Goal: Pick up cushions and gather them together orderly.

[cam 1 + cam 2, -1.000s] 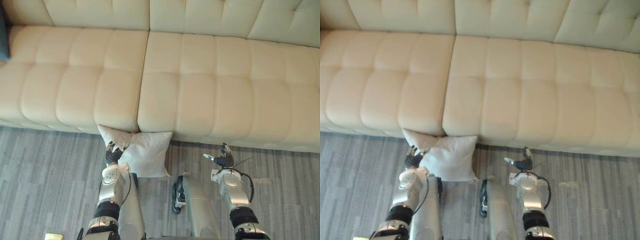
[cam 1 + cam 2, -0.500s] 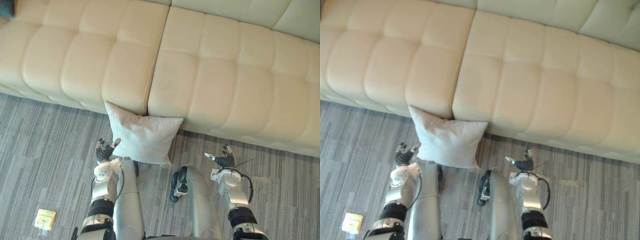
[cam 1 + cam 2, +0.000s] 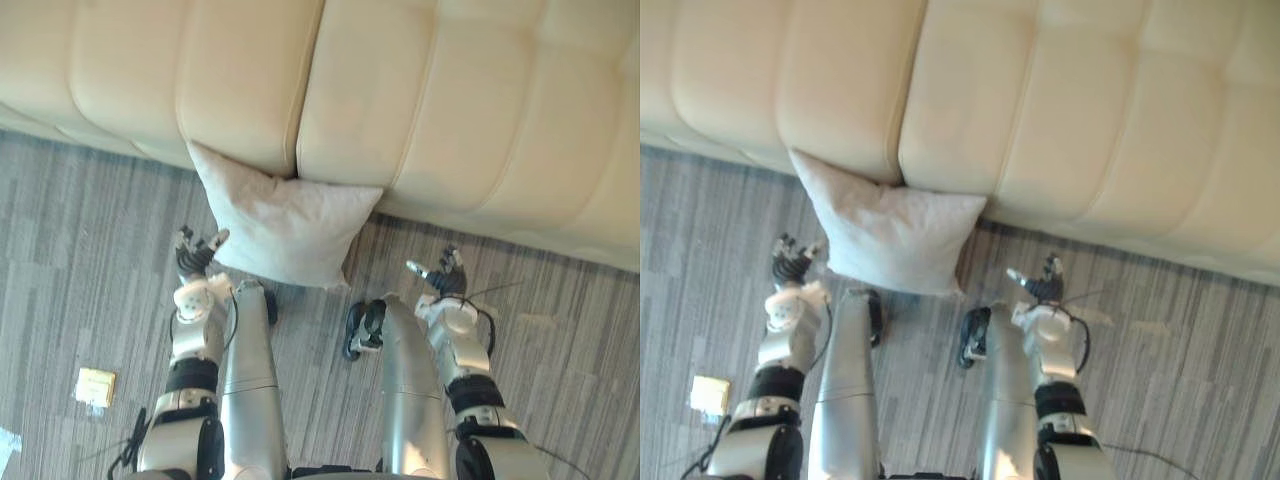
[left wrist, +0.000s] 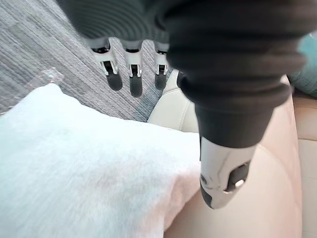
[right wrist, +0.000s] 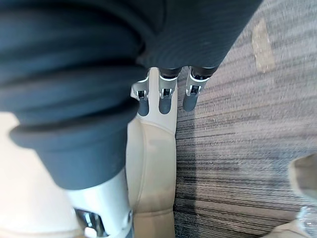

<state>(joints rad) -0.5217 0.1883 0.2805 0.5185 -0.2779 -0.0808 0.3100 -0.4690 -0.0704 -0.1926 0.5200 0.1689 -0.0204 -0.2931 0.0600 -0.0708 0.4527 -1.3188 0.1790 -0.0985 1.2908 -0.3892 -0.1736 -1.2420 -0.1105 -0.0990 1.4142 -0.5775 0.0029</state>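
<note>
Grey striped carpet floor (image 3: 90,250) all round. Small tan square plate (image 3: 95,387) lies on it, behind the left hand and well apart.

Left hand (image 3: 196,258) hovers low, fingers (image 4: 130,79) straight and loosely spread, holding nothing.

White cushion (image 3: 285,225) sits just ahead of that hand, toward its inner side. Very close; contact cannot be told.

Cushion rests on the floor, tilted. Far edge leans against the front of the cream sofa (image 3: 450,100), its middle at the seam between two seat sections.

Right hand (image 3: 440,275) hangs over bare carpet, well apart from the cushion, fingers extended and loose, empty.

Sofa front runs just beyond both hands.
</note>
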